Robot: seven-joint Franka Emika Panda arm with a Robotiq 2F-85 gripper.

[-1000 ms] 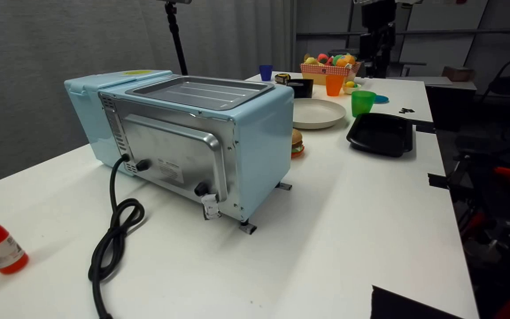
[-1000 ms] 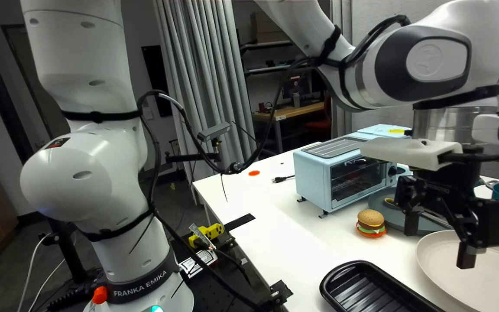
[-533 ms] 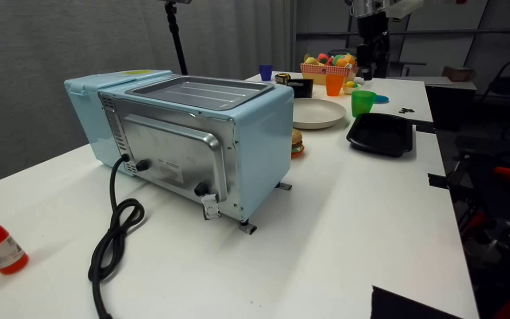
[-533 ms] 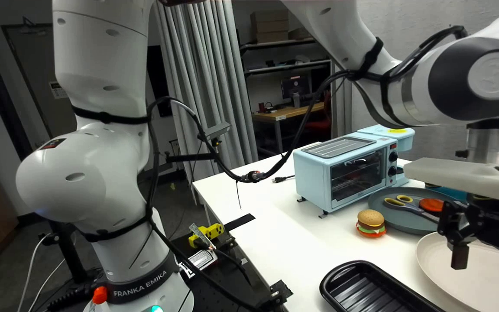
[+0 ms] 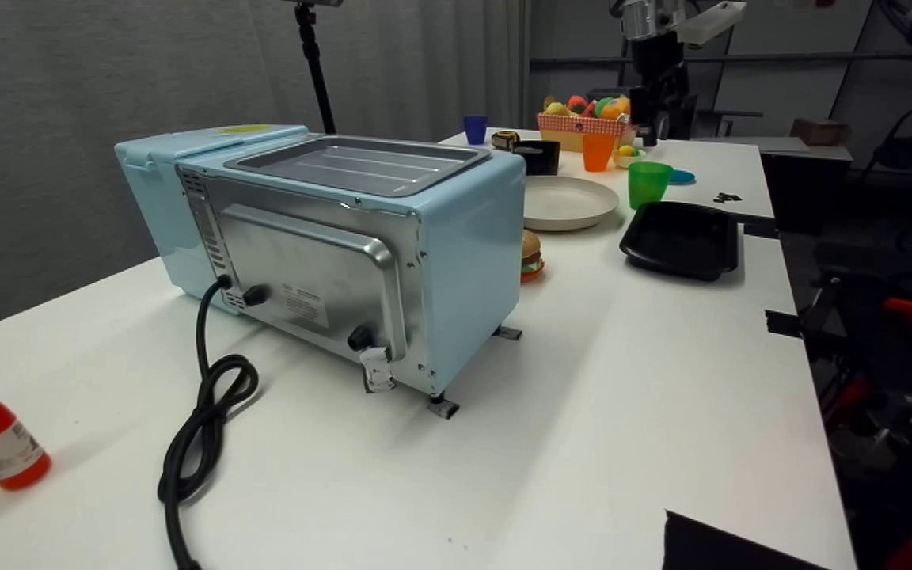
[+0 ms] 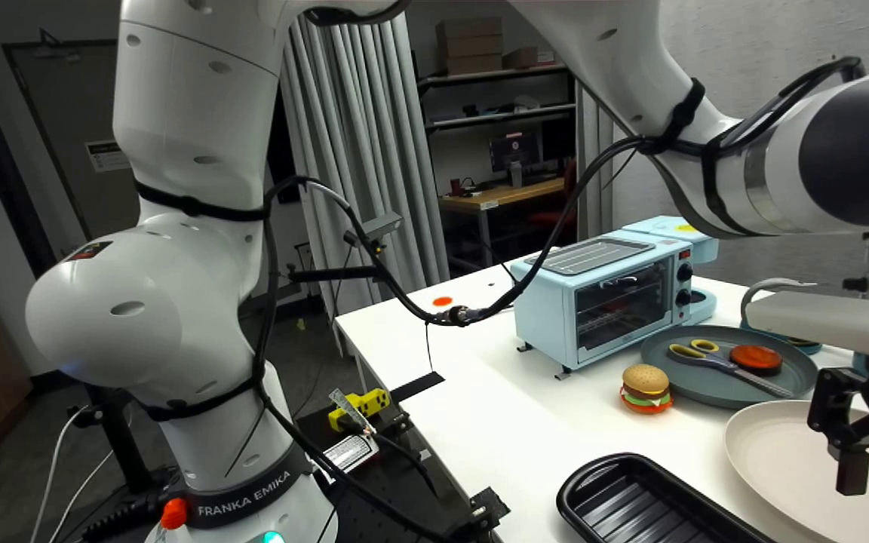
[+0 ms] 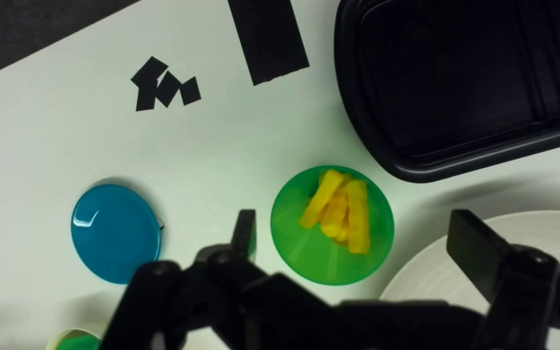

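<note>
My gripper (image 7: 355, 228) stands open above the table in the wrist view, its two black fingers wide apart. Between and beyond them in that picture is a green cup (image 7: 297, 243), seen from above, with several yellow strips (image 7: 358, 218) inside. Neither finger touches the cup. In an exterior view the same green cup (image 5: 648, 186) is upright on the white table, and the gripper (image 5: 656, 123) hangs higher and farther back. Another exterior view shows only one finger (image 6: 852, 471) at the right edge, over a pale plate (image 6: 774, 460); the second finger is out of frame there.
Close to the cup lie a black tray (image 7: 455, 97), the pale plate (image 7: 542, 233) and a blue disc (image 7: 114, 233). An orange cup (image 5: 598, 152) and a fruit basket (image 5: 575, 141) stand behind. A toaster oven (image 6: 593, 294), toy burger (image 6: 646, 388) and scissors (image 6: 729, 368) are farther along.
The arm has swung rightward in an exterior view, uncovering the oven and scissors. In another exterior view the gripper has come down and slightly left. It has stayed open; the table objects have not moved.
</note>
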